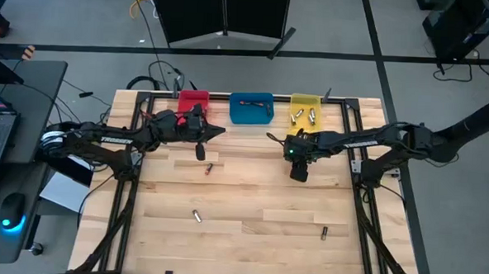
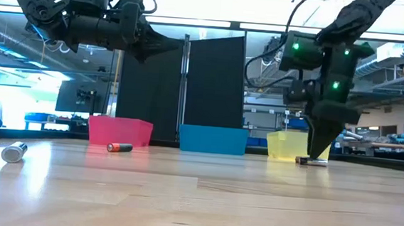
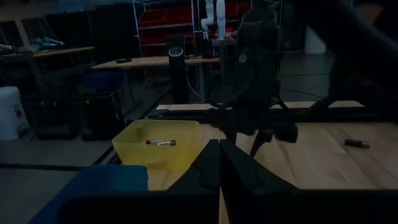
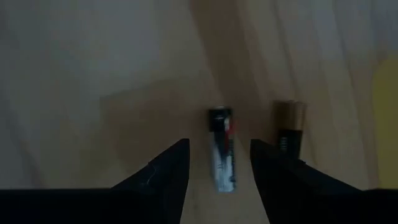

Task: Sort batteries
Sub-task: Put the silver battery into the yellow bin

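**Battery sort partly done, several cells left on the table**

We find the right gripper (image 4: 217, 163) lowered to the tabletop with its two fingers parted and a silver-and-dark battery (image 4: 222, 149) lying lengthwise in the gap between them, not yet clamped. Just beside that cell, outside one finger, lies a gold-and-black battery (image 4: 288, 134). From table height, the gripper stands directly in front of the yellow bin (image 2: 285, 145), its tips down by the two cells.

The yellow bin (image 1: 305, 112), just beyond this gripper from overhead, already holds a handful of batteries (image 1: 303, 115), and the blue bin (image 1: 251, 109) next to it shows at least two cells. We cannot tell whether anything lies in the red bin (image 1: 193, 99), which the left arm partly covers.

The left gripper (image 1: 216, 132) hangs above the table with its fingers pressed shut and nothing visible between them, close to the red bin. Below its tips and off to the near side rests a red-banded battery (image 1: 209, 168) on the bare wood. Two more loose cells lie well away from both grippers toward the near edge: one silvery (image 1: 197, 215), one dark (image 1: 324, 233).

By our reckoning the sort is somewhere past its middle, with five cells left on the table and the right arm poised to take the next.
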